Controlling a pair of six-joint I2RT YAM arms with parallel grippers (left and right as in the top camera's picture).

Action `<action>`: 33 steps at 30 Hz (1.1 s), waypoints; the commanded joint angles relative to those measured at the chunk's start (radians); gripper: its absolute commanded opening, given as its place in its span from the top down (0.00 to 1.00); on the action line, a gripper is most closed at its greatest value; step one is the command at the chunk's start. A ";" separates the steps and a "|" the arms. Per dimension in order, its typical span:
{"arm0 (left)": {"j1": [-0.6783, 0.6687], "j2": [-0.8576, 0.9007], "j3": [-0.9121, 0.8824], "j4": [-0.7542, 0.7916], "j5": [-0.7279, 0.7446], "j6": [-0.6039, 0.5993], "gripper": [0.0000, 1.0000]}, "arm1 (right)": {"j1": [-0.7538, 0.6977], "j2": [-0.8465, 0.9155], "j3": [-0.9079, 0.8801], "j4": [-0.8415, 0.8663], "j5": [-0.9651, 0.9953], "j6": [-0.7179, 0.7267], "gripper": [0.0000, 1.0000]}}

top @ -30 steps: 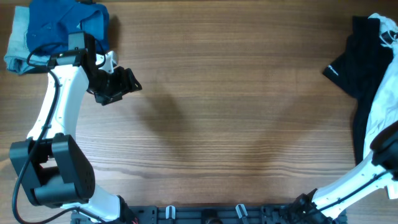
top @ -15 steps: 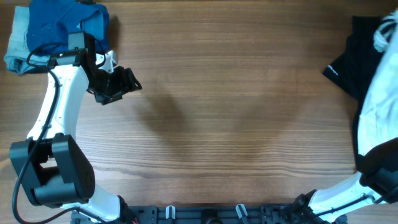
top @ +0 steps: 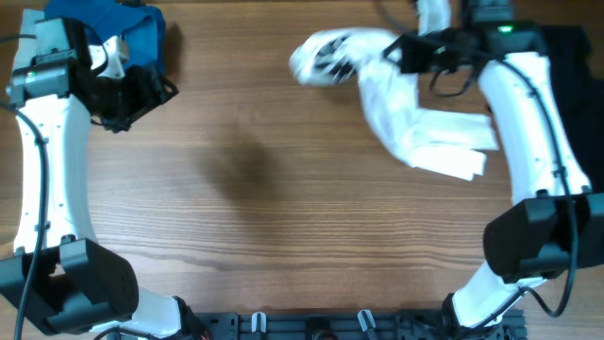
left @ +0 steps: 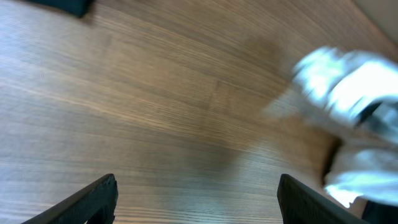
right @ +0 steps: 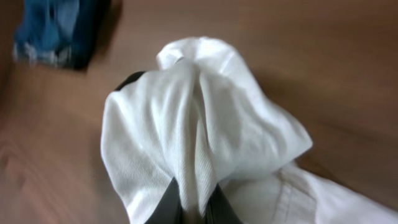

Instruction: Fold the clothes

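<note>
The white shirt (top: 415,118) hangs and trails across the upper middle of the table, with a bunched end carrying black print (top: 326,57) to the left. My right gripper (top: 404,53) is shut on a fold of it; in the right wrist view the fabric (right: 199,124) is pinched between the dark fingers (right: 166,204). The black garment (top: 574,42) shows only as a dark patch at the far right top, behind the right arm. My left gripper (top: 151,93) is open and empty at the upper left, well apart from the shirt, which is blurred in its view (left: 348,81).
A pile of blue clothes (top: 127,24) lies in the top left corner, just behind the left gripper; it also shows in the right wrist view (right: 56,31). Bare wooden tabletop (top: 283,217) fills the middle and front.
My right arm has swung from the right edge to the upper middle, dragging the white shirt leftwards off the heap. My left arm has drawn back towards the top left corner.
</note>
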 commanded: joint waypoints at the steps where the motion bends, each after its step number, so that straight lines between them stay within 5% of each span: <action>1: 0.013 -0.014 0.016 -0.018 0.013 -0.028 0.17 | 0.050 -0.020 -0.055 -0.060 0.079 -0.074 0.80; 3: 0.012 -0.014 0.016 -0.018 0.013 -0.027 0.17 | 0.055 -0.019 -0.101 -0.070 0.098 -0.075 0.42; 6: 0.005 -0.013 0.016 -0.018 0.013 -0.027 0.16 | 0.037 -0.019 -0.136 -0.082 0.145 -0.072 0.04; 7: 0.000 -0.013 0.015 -0.018 0.013 -0.026 0.16 | 0.023 -0.019 -0.135 -0.080 0.154 -0.063 0.00; 12: -0.093 0.004 -0.007 0.027 0.013 -0.019 0.11 | -0.052 -0.034 -0.132 -0.025 0.082 -0.018 0.00; 22: -0.372 0.298 -0.051 0.412 0.006 0.034 0.10 | -0.106 -0.034 -0.129 -0.016 0.087 0.001 0.02; 33: -0.523 0.491 -0.051 0.569 0.111 0.319 0.12 | -0.106 -0.034 -0.130 -0.014 0.098 -0.003 0.03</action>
